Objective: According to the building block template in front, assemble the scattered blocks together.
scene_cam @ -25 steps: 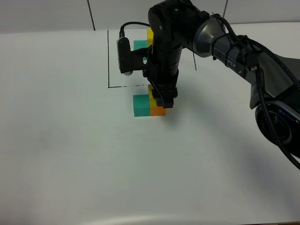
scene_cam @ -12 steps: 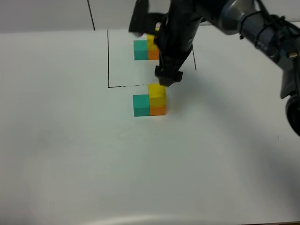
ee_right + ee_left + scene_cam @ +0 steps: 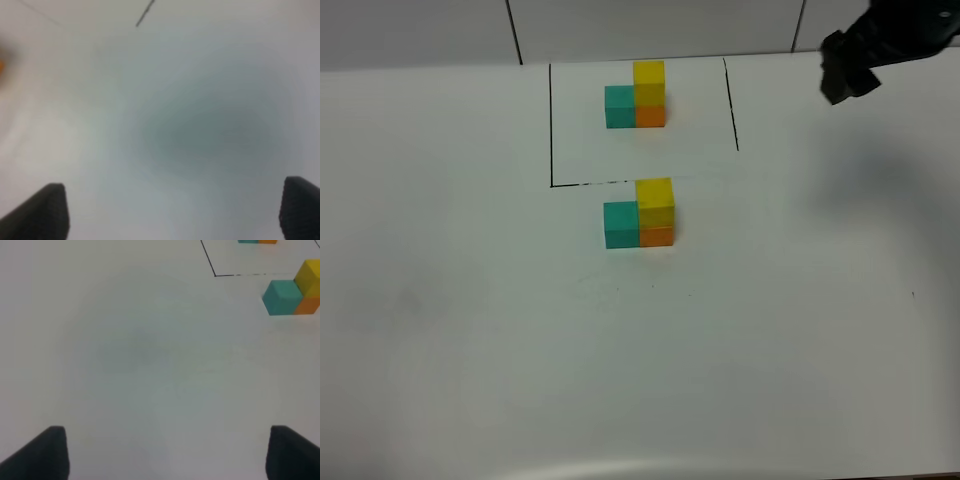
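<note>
Template (image 3: 638, 98) is seen inside the black outlined frame (image 3: 551, 130) at the far side of the tabletop (image 3: 470, 330): 1 teal block beside 1 orange block, with 1 yellow block stacked on the orange

Assembled set (image 3: 640, 215) is located just outside the frame's near edge. Teal block (image 3: 621, 224) is set touching orange block (image 3: 657, 236); yellow block (image 3: 655, 201) is seated on the orange one. The arrangement is judged to match the template in colour order and stacking. In the left wrist view the same set (image 3: 292, 290) is seen well apart from the left tool

No loose blocks are visible on the tabletop, so the build is judged complete; only retreat of the arms is judged to remain

Right tool (image 3: 848, 70) is seen near the far right corner of the overhead view, raised clear of the blocks. In its wrist view the fingers (image 3: 42, 212) are spread wide with nothing between them; image blurred. Left tool (image 3: 162, 452) is likewise held wide and empty, fingertips over bare tabletop
</note>
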You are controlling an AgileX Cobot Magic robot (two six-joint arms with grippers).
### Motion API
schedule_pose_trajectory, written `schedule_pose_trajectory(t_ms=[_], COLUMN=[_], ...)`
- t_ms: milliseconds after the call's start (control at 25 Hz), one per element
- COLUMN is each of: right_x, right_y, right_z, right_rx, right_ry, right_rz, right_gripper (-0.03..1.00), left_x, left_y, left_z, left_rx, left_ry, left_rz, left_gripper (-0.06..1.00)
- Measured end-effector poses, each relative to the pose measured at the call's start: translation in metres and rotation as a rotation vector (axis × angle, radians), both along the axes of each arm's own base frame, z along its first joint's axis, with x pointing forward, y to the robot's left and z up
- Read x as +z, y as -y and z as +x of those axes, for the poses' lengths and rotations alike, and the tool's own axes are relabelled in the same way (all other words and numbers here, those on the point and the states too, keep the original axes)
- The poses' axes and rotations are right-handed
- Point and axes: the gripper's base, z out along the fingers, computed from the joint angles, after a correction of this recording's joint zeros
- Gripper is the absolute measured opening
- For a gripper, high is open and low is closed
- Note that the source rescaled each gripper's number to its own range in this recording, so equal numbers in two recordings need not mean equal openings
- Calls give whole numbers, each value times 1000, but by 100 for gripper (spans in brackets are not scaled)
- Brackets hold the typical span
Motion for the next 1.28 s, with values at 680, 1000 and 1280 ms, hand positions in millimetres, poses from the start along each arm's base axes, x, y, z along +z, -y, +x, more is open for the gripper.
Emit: schedule_pose_trajectory(t_ms=[680,1000,1280], right_x=[16,-29,-59], right_y=[100,99,97], right_z=[-243,-321,-348], right_rx=[-422,-445,-444], right_ry=[303,402,424], right_rz=[136,188,214], right_gripper=[91,91,91], left_x=[0,0,0], left_y=[0,0,0], left_z=[0,0,0], left_rx=[0,0,0], left_ry=[0,0,0], left_rz=[0,0,0], left_gripper=[85,85,85])
